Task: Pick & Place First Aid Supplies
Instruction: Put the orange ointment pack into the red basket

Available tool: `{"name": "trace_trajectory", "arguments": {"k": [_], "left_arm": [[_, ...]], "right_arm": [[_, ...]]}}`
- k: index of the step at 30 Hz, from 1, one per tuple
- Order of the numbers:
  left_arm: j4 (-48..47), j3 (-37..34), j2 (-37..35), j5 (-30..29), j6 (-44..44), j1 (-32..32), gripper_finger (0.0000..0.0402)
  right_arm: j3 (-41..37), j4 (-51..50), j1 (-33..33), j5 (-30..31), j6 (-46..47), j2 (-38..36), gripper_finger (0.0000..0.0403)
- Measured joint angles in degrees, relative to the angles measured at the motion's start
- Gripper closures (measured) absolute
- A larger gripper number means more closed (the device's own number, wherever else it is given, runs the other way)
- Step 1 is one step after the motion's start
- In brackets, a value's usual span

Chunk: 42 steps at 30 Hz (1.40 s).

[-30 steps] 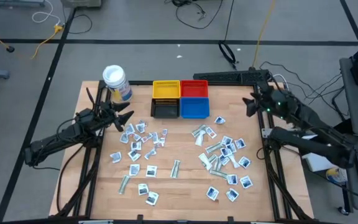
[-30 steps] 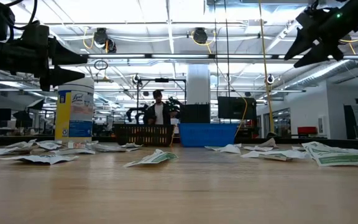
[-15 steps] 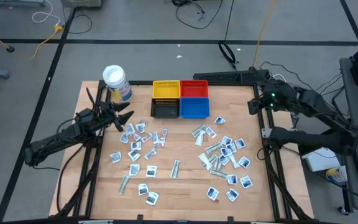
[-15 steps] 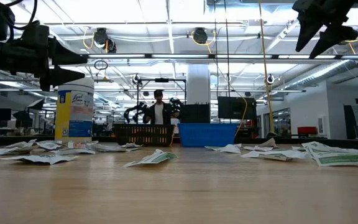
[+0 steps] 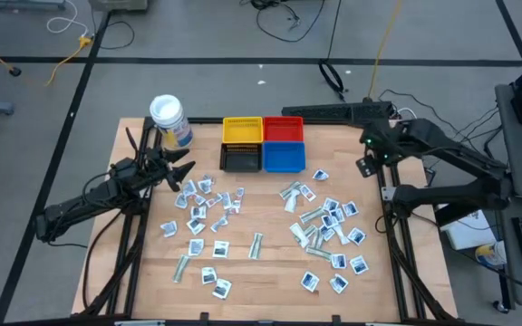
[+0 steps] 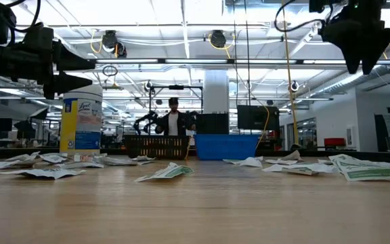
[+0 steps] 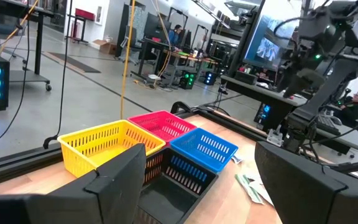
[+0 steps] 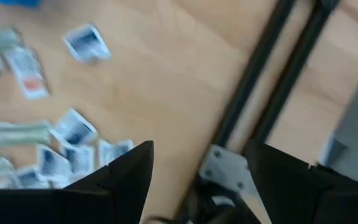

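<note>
The left tool [image 5: 187,169] hovers near the table's left edge, fingers spread wide and holding nothing — just beside the nearest packets. The first aid supplies [image 5: 205,206] lie scattered flat across the middle of the table [image 5: 270,249] in two loose groups, left and right. The right tool [image 5: 366,156] hangs above the table's right edge, tilted downward, fingers partly open and empty.

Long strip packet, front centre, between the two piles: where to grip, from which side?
Take the long strip packet from straight above, jaws across its narrow width at mid-length. It lies flat on the table, apart from its neighbours, long axis near-to-far, so jaws should close left-right. Being flat, it may need pinching off the wood.
</note>
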Motion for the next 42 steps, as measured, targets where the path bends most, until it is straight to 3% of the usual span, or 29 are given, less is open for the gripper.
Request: {"name": "trace_trajectory", "arguments": {"k": [5,16,28,32,42], "left_arm": [[0.0,0.0,0.0,0.0,0.0,0.0,0.0096],[0.0,0.0,0.0,0.0,0.0,0.0,0.0096],[0.0,0.0,0.0,0.0,0.0,0.0,0.0096],[0.0,0.0,0.0,0.0,0.0,0.0,0.0096],[0.0,0.0,0.0,0.0,0.0,0.0,0.0096]], "right_arm": [[-0.7,0.3,0.0,-6.9,0.5,1.2,0.0149],[-1.6,0.1,0.0,-7.0,-1.9,1.8,0.0149],[-1.5,2.1,3.7,-7.6,-1.6,11.6,0.0149],[0.7,5.4,5.8,-10.1,-1.1,14.9,0.0149],[10.5,8.2,10.3,-10.0,1.8,24.6,0.0149]]}}
